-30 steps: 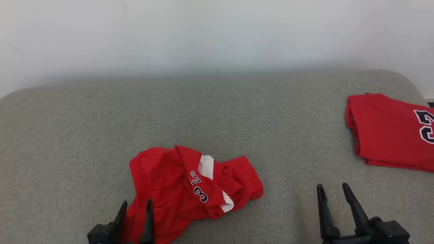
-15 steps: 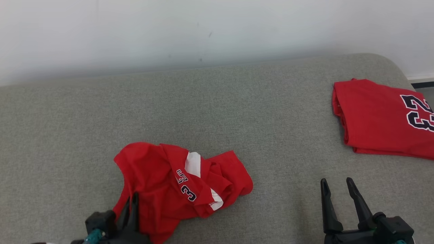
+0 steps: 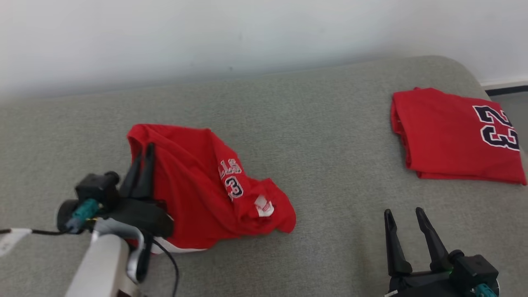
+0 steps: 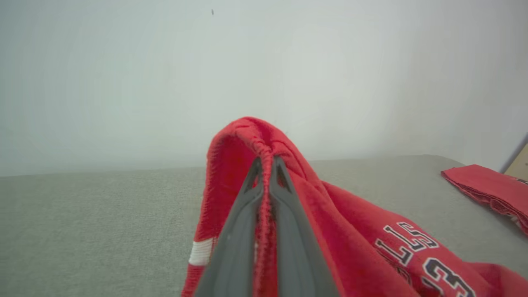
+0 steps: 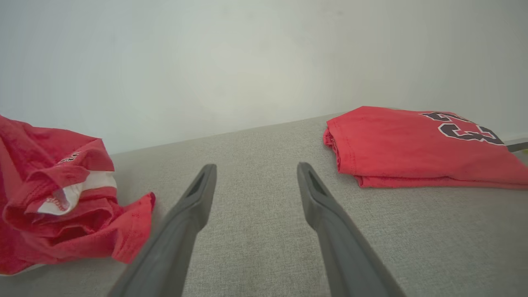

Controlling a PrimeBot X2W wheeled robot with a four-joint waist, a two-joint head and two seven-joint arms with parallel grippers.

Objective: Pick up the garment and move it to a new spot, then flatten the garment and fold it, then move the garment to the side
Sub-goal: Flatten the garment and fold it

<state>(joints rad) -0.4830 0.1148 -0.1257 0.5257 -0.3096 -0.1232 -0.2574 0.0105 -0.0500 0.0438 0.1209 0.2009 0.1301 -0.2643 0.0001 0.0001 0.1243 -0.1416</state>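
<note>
The garment (image 3: 198, 185) is a crumpled red jersey with white trim and dark lettering, lying left of centre on the grey cushion. My left gripper (image 3: 144, 148) is shut on its left edge and holds that edge lifted above the cushion. In the left wrist view, red cloth (image 4: 264, 144) is pinched between the two grey fingers and drapes over their tips. My right gripper (image 3: 404, 214) stands open at the lower right, nothing between its fingers, well clear of the garment. The right wrist view shows the garment (image 5: 53, 194) at the left of that gripper (image 5: 255, 169).
A second red jersey (image 3: 449, 136), folded flat with a dark number on it, lies at the cushion's far right, also seen as a folded jersey (image 5: 412, 144) from the right wrist. A pale wall (image 3: 247, 33) runs behind the grey cushion (image 3: 321, 123). Bare cushion lies between the two jerseys.
My left gripper shut on the garment's left edge and lifted it up and away from me; the cloth stretched out. The head camera shifted too. The right gripper stayed open.
</note>
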